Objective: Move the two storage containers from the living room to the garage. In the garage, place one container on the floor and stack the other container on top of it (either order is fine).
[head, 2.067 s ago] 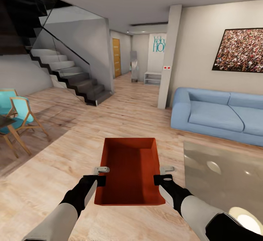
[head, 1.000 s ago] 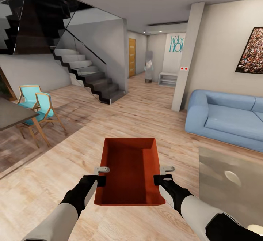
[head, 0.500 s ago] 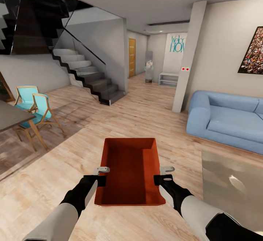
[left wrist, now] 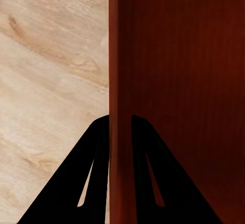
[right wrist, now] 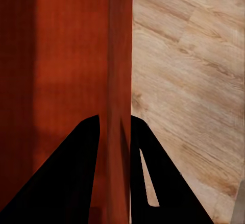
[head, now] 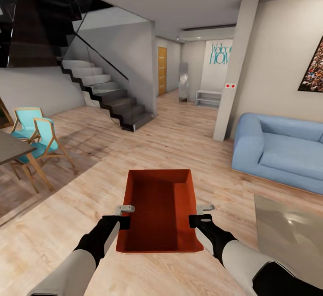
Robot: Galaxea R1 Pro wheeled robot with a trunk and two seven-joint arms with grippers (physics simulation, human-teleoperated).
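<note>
I carry one orange-red storage container (head: 158, 208) in front of me, level and empty, above the light wood floor of the living room (head: 179, 143). My left gripper (head: 124, 209) is shut on its left wall (left wrist: 118, 81), one finger inside and one outside. On the opposite wall (right wrist: 118, 71) my right gripper (head: 205, 208) is shut the same way. The garage is out of view.
A light blue sofa (head: 278, 150) stands at the right with a glossy table top before it. A white pillar (head: 233, 67) rises beside it. Dark stairs (head: 105, 94) climb at the left, with teal chairs (head: 38, 139) and a table. A hallway with an orange door (head: 162, 70) lies ahead.
The whole view has swung left and then crept forward: the sofa and picture slid right, the stairs and chairs shifted. The container and both grippers kept their hold.
</note>
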